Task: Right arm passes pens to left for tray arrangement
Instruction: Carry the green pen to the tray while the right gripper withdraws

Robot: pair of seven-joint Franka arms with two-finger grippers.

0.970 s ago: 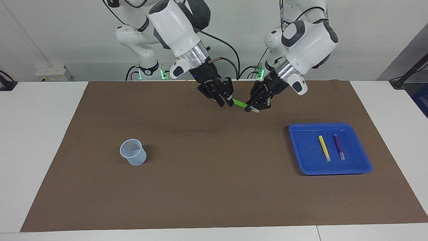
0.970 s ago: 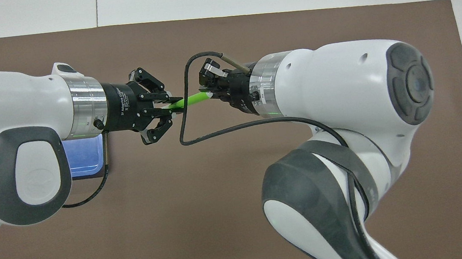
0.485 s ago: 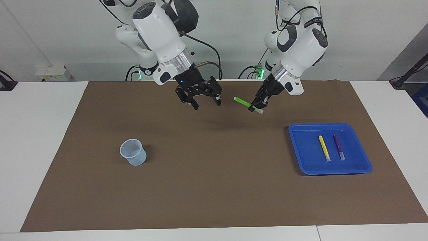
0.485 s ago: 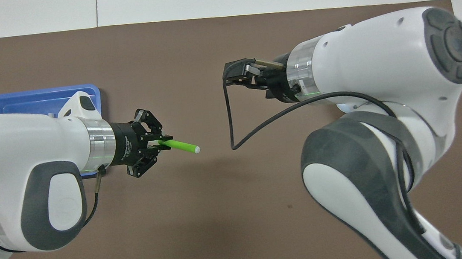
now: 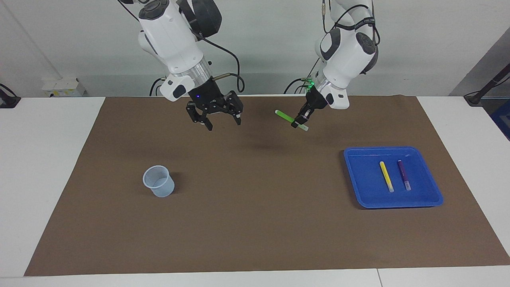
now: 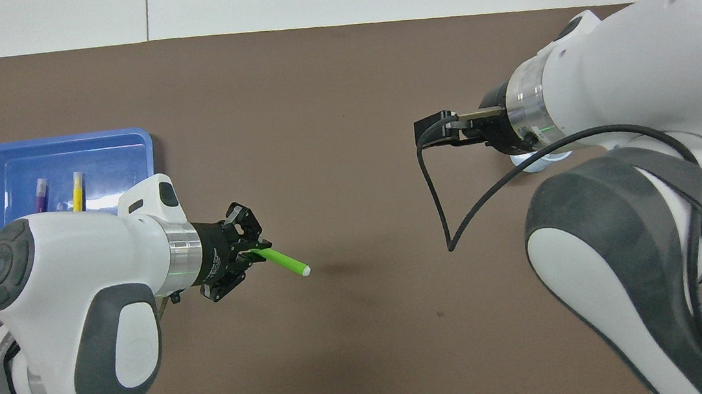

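Left gripper point(image 5: 299, 121) upper centre of frame, clamped on slim green marker pen point(image 5: 285, 116) held aloft, right gripper point(image 5: 221, 121) spread wide, empty, shallow blue plastic tray point(image 5: 358, 179) at right holding yellow pen point(image 5: 386, 176) and purple pen point(image 5: 403, 174).

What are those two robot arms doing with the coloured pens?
The left gripper holds a slim green marker pen in the air above the brown mat, jaws shut on it. The right gripper hangs empty with open jaws. A slim yellow marker pen and a slim purple marker pen lie side by side in the shallow bright blue plastic tray. The green one is not there yet.
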